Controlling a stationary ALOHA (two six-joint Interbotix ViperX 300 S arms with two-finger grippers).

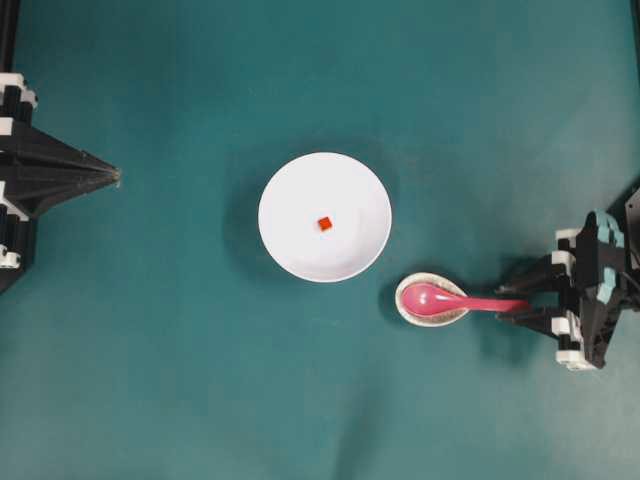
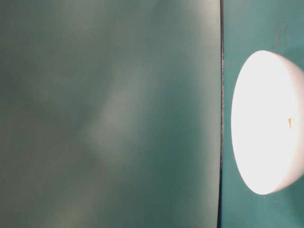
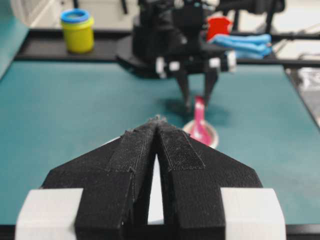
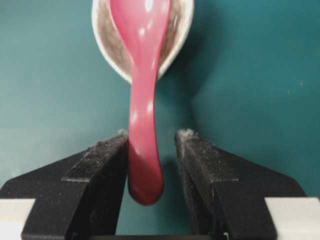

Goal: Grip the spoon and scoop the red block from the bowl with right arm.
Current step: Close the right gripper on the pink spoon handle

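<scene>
Spoon (image 1: 455,299) | handle toward right fingers (image 1: 524,303), apart, seemingly untouched | left fingers (image 3: 158,131) together

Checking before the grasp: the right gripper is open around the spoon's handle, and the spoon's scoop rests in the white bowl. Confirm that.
Wrong dish. The right gripper is open around the spoon, but the overhead view shows the scoop in the small speckled dish, beside the white bowl.

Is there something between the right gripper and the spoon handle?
Nothing visible. The right gripper is open, and the spoon handle already lies between its fingers, with the scoop resting in the small dish.
</scene>
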